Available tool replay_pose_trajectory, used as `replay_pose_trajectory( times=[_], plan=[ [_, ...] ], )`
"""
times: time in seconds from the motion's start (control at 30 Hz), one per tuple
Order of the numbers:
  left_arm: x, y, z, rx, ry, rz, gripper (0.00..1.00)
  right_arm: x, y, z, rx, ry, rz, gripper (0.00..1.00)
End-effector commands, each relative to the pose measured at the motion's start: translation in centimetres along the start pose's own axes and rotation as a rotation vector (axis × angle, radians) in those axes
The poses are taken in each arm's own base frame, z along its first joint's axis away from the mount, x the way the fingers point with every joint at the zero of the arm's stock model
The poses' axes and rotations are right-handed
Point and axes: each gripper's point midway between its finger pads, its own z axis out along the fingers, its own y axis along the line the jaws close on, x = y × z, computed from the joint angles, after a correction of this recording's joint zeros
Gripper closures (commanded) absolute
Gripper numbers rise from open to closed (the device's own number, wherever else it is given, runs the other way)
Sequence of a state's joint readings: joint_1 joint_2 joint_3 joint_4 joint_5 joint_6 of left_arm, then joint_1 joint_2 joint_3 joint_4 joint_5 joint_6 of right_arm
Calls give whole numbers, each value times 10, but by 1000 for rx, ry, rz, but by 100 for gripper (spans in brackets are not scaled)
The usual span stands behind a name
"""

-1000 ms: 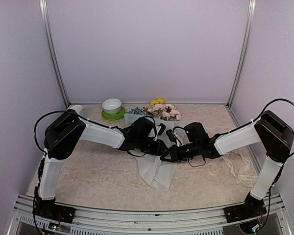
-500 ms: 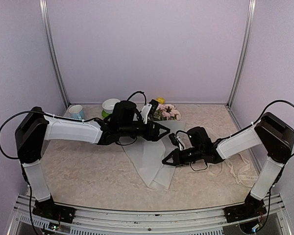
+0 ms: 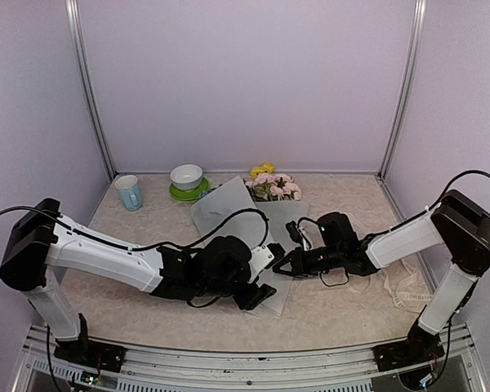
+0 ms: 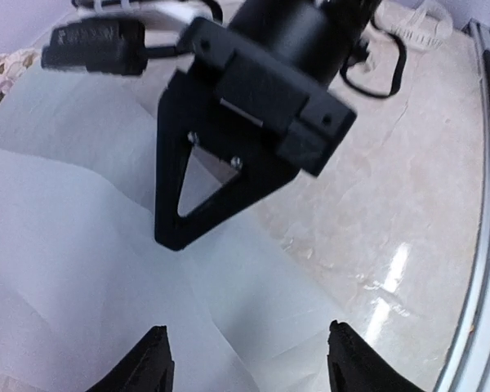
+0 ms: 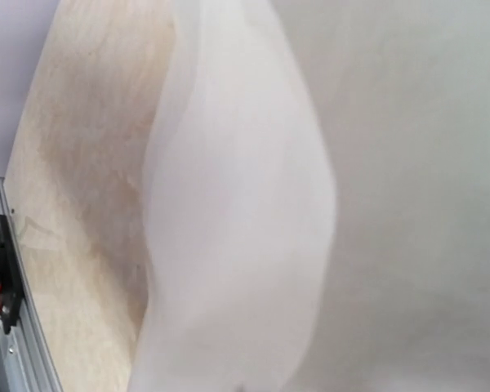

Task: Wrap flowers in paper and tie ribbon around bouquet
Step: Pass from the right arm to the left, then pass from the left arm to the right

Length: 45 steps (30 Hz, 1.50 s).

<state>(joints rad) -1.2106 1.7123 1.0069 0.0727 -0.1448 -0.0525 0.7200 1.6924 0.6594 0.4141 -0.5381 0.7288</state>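
Found the paper (image 3: 229, 208) partly folded over itself on the table (image 3: 147, 224), running from the flowers (image 3: 273, 186) at the far end toward the near edge. Flowers at the sheet's far edge, not yet rolled in; lying on it or merely touching it, cannot tell.

Noted left fingers (image 3: 259, 296) spread, low over the sheet's near corner, gripping nothing. Noted right fingers (image 3: 276, 268) pressed together, tip down on the paper near its right edge; cannot tell about any fold nipped between them.

Risks, as judged:
- Creasing or tearing the thin sheet by pulling the near corner against the right-hand pin.
- Catching one layer only, given overlapping folds in the left wrist view.
- Dragging the sheet away from the flowers.
- Knocking the two sets of fingers together, being so close.

Around: ribbon (image 3: 402, 287) heaped well apart at the right, awkward to reach later. Mug (image 3: 129, 193) and bowl (image 3: 186, 174) on green plate (image 3: 188, 194) far left, plate just beside the sheet's far corner. Cable loops (image 3: 333, 276) hanging close over the paper; snag possible.
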Motion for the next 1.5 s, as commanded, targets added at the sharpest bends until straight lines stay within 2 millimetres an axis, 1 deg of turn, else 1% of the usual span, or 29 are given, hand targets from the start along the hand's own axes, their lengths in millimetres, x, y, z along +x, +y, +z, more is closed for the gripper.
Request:
replay_pose_trajectory(
  times=[0.0,0.07,0.1,0.17,0.3,0.33,0.43,0.47,0.5,0.63,0.7,0.73,0.83,0.97,1.03,1.1,1.13,1.2,1.23,1.3,1.33,1.37,1.47],
  plan=[
    [23,32,15,-217,69,79,35,-1,11,-3,-28,-19,-15,100],
    [25,37,25,-256,94,88,38,1,10,-3,-23,-15,-15,100],
    [27,36,29,-255,106,93,39,1,10,-4,-22,-14,-15,100],
    [38,34,39,-251,133,101,43,3,11,-5,-22,-12,-16,100],
    [55,32,54,-231,193,88,43,2,13,-10,-13,-21,-20,100],
    [57,28,57,-212,197,81,43,1,13,-10,-10,-23,-22,100],
    [55,24,60,-193,183,66,42,1,14,-10,-13,-19,-24,100],
    [53,24,61,-193,176,64,43,1,14,-10,-14,-19,-24,100],
    [51,25,61,-198,170,63,47,1,14,-10,-15,-19,-24,100],
    [46,23,59,-187,145,74,84,3,11,-9,-1,-6,-23,100],
    [47,19,57,-164,137,84,98,3,9,-9,12,-2,-19,100],
    [49,18,57,-160,137,89,100,1,8,-10,22,-3,-16,98],
    [59,18,56,-157,158,107,100,-8,3,-19,71,-22,-10,85],
    [65,11,56,-115,170,119,100,-26,-12,-48,150,-81,28,68],
    [66,9,57,-103,169,124,100,-30,-30,-62,223,-102,66,60],
    [66,8,57,-99,168,126,100,-28,-54,-72,306,-100,123,51],
    [65,7,57,-95,165,126,100,-25,-64,-73,323,-92,151,46],
    [64,3,57,-82,162,132,100,-19,-75,-67,326,-57,181,38],
    [63,2,57,-76,161,139,100,-15,-78,-63,320,-38,189,33],
    [62,-3,55,-55,154,155,100,-12,-79,-52,283,-19,206,26],
    [62,-7,55,-40,152,164,100,-12,-79,-46,256,-15,216,26],
    [64,-11,55,-19,153,176,100,-13,-75,-41,216,-16,218,29],
    [69,-26,53,31,151,226,100,-20,-65,-23,144,-9,194,47]
  ],
)
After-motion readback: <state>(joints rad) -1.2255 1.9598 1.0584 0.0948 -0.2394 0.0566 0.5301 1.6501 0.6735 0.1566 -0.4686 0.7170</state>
